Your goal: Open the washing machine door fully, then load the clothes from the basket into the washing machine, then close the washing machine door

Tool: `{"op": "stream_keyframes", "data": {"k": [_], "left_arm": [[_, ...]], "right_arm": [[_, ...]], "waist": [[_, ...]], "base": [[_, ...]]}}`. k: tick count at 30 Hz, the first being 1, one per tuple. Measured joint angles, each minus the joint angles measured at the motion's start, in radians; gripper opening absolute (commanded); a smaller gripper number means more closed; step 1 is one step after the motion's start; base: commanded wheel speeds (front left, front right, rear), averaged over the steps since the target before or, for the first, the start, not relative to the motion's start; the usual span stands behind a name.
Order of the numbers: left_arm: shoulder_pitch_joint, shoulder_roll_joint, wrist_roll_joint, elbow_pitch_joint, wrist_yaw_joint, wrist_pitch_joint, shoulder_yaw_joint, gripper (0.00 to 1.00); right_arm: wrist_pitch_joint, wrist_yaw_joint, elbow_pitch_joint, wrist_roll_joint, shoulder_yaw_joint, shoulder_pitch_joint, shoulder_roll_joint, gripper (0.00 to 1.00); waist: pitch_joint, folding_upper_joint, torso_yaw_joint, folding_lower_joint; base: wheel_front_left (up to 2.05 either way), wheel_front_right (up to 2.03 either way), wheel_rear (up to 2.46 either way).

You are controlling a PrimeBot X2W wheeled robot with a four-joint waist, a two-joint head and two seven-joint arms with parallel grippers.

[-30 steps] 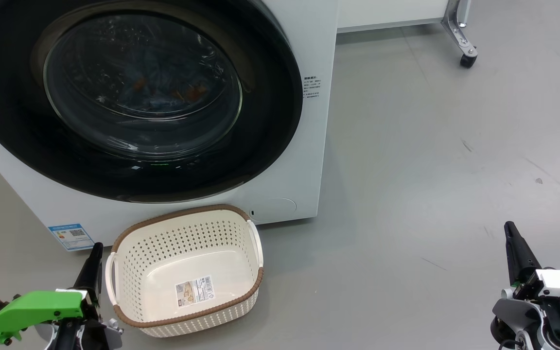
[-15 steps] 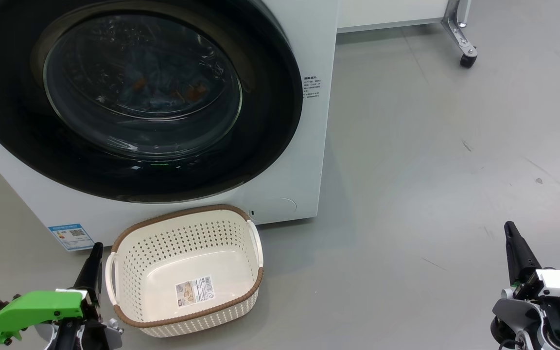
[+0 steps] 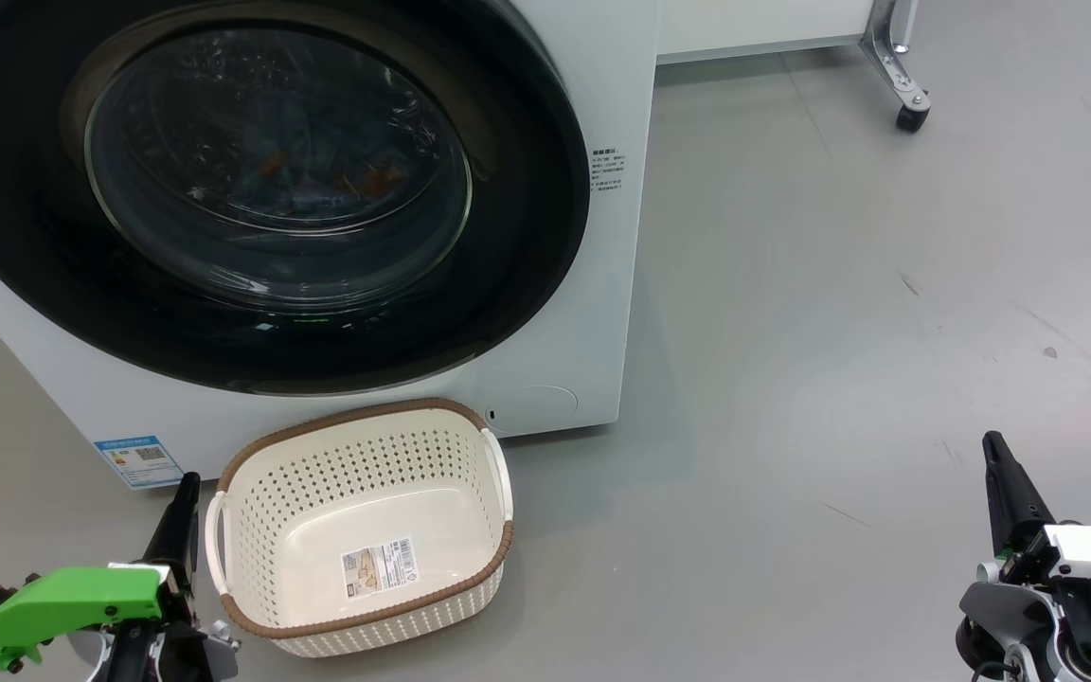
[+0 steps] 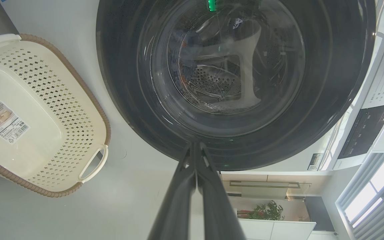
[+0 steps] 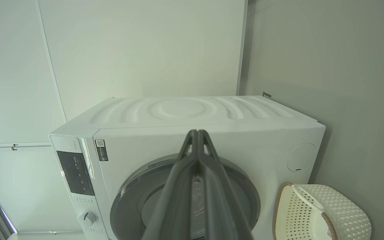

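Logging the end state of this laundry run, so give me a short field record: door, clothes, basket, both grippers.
washing machine door: shut against the white washing machine
clothes: inside the machine, blue fabric with orange marks, dim behind the door's glass
basket: empty, on the floor in front of the machine; barcode sticker on its bottom
left gripper: jaws shut, holding nothing, beside the basket
right gripper: jaws shut, holding nothing, over the floor
task state: looks complete

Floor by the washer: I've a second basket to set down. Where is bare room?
Free: grey floor right of the washing machine, from the caster leg to the right gripper. Crowded: before the machine, with the basket and left gripper.
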Motion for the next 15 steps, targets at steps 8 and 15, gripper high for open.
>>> {"op": "stream_keyframes", "data": {"k": [8, 15], "left_arm": [[0.000, 0.000, 0.000, 0.000, 0.000, 0.000, 0.000, 0.00], [0.000, 0.000, 0.000, 0.000, 0.000, 0.000, 0.000, 0.00]], "right_arm": [[0.000, 0.000, 0.000, 0.000, 0.000, 0.000, 0.000, 0.00], [0.000, 0.000, 0.000, 0.000, 0.000, 0.000, 0.000, 0.00]], "waist": [[0.000, 0.0000, 0.000, 0.0000], [0.000, 0.0000, 0.000, 0.0000]], "base": [[0.00, 0.00, 0.00], [0.00, 0.00, 0.00]]}}
